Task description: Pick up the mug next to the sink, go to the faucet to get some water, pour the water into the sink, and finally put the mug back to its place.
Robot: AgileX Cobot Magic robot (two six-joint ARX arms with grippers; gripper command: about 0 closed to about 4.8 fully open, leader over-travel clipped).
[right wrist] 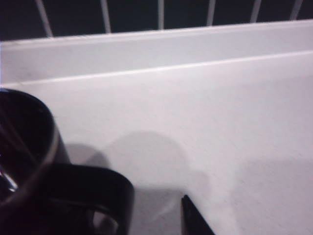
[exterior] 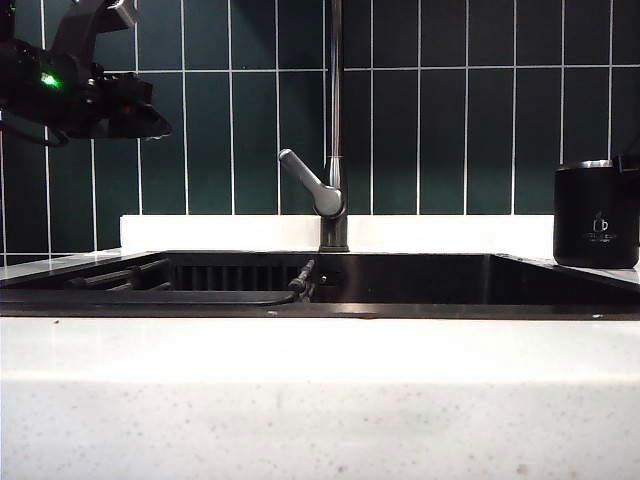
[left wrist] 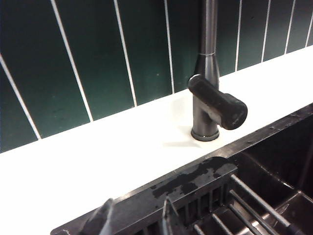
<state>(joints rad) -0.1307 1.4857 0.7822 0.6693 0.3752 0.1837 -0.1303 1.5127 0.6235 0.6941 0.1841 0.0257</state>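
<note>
One mug, one faucet, two open pincers.

Black mug upright (silver rim) on counter right of sink.

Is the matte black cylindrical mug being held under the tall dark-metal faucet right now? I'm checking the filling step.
No: the matte black cylindrical mug stands on the white countertop, far right of the tall dark-metal faucet.

The left arm is a bulky black housing (one green light glowing) with dark cabling.
</note>
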